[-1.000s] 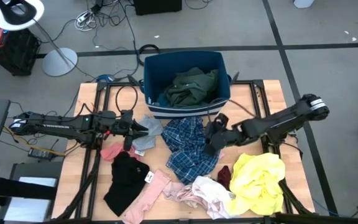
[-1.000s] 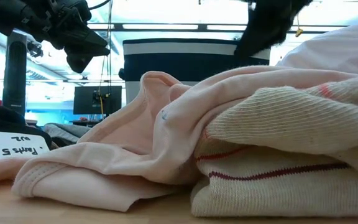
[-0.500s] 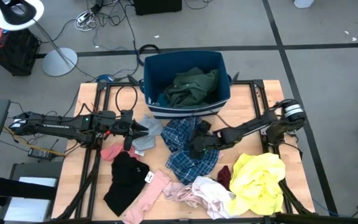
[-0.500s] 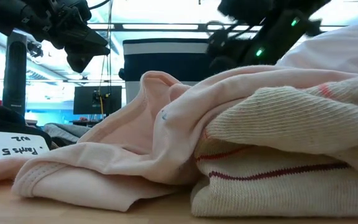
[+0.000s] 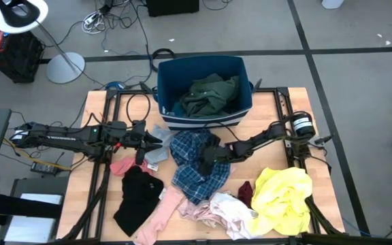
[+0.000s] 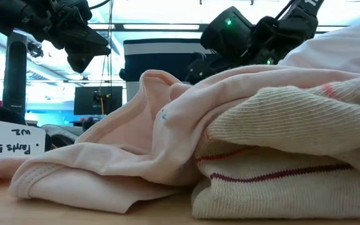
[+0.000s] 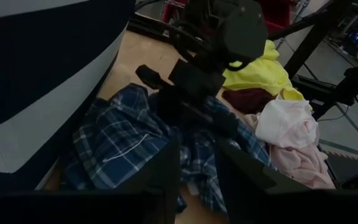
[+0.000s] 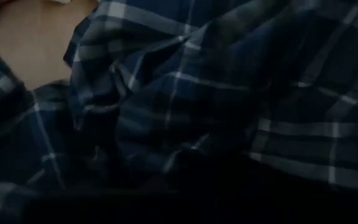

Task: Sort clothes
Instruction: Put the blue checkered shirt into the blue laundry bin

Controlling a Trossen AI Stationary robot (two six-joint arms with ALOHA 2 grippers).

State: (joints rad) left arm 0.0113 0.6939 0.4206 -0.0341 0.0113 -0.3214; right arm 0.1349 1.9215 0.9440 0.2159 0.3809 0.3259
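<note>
While the right gripper [image 5: 205,155] presses down into the blue plaid garment [image 5: 197,165] at mid-table, its fingers are buried in the folds, so I cannot tell how far apart they stand (the right wrist view shows plaid cloth only). Left gripper [image 5: 156,139] hovers beside a grey garment [image 5: 159,146] on the table's left half, fingers [image 7: 166,167] parted by a narrow gap and holding nothing. Dark green garment [image 5: 208,94] lies inside the navy bin [image 5: 199,119]. Yellow garment [image 5: 282,196], maroon garment [image 5: 246,192], pale pink garment [image 5: 160,216] and black garment [image 5: 136,197] lie along the near edge.
</note>
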